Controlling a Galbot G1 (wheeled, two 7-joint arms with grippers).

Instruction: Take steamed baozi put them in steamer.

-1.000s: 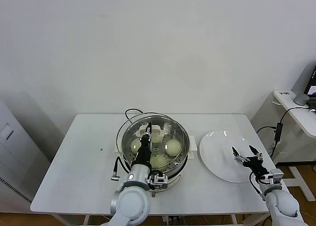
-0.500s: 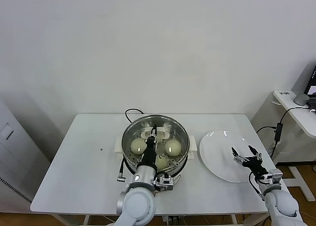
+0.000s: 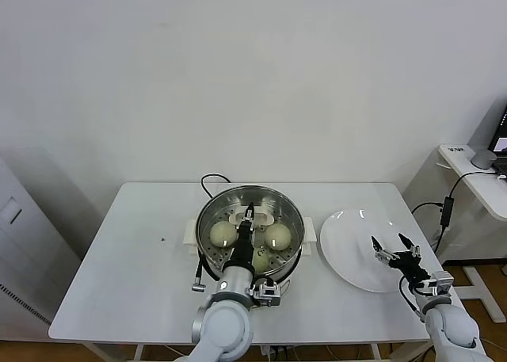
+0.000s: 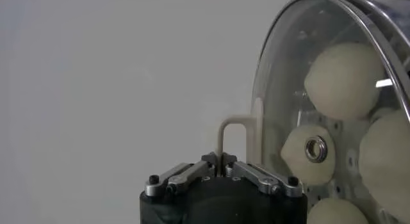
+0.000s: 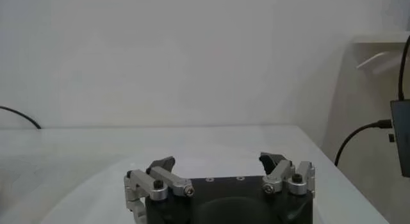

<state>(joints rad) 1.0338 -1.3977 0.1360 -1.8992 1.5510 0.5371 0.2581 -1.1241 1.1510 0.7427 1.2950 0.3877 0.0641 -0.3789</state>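
The steamer (image 3: 204, 219) stands at the table's middle, with baozi inside: one at the left (image 3: 223, 234), one at the right (image 3: 277, 235), one at the front (image 3: 262, 261), partly hidden by my arm. My left gripper (image 3: 248, 217) is over the pot's middle, shut on the white handle (image 4: 233, 125) of the glass lid (image 4: 282, 97). The left wrist view shows baozi (image 4: 337, 79) through the glass. My right gripper (image 3: 396, 249) is open and empty over the white plate (image 3: 348, 251), as the right wrist view (image 5: 218, 161) also shows.
The steamer's black cord (image 3: 207, 180) runs behind the pot. A side desk (image 3: 475, 172) with cables stands at the far right. The table (image 3: 135, 251) has bare surface left of the pot.
My left gripper has carried the lid only a little, still over the pot. The right gripper has not moved.
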